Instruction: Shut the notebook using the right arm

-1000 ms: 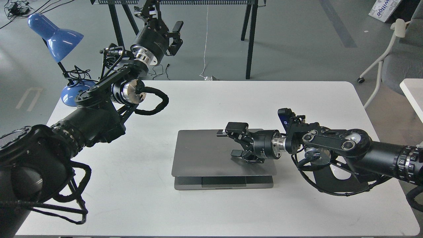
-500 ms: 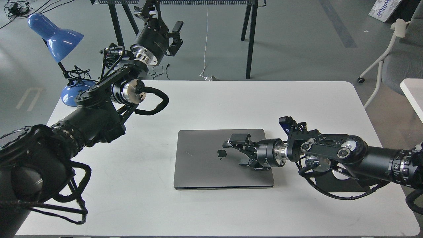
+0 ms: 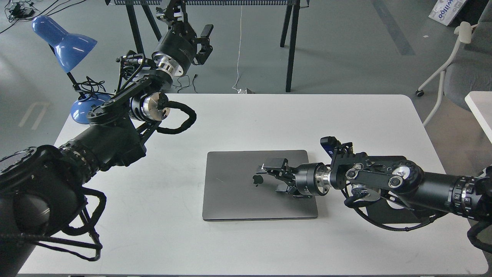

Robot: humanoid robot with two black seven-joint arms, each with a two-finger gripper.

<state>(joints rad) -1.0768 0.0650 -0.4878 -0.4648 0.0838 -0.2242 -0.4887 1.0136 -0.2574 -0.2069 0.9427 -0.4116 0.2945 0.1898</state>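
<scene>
Nearest to me, my thick black left arm (image 3: 77, 161) comes in from the lower left and bends away, lifted clear of the work. In the middle of the white rectangular table (image 3: 246, 246) lies the notebook (image 3: 234, 188), a slim space-grey metal laptop, flat with its lid down and the dark apple logo (image 3: 258, 179) facing up; no keys or screen show, so I judge the closing itself done. My right arm (image 3: 384, 181), black with a silver wrist ring and a small blue part near the wrist, reaches in from the right, low over the lid. Its right gripper (image 3: 277, 177) sits just right of the logo, its two black fingers spread apart and holding nothing; whether the fingers touch the lid I cannot tell. Under that arm is a black mouse pad (image 3: 388, 213). The next move, as I judge it, is to lift straight off without dragging the lid. Farther back, my left gripper (image 3: 201, 40) hangs beyond the table's far edge with fingers parted, empty, near a glossy blue desk lamp (image 3: 63, 42).
</scene>
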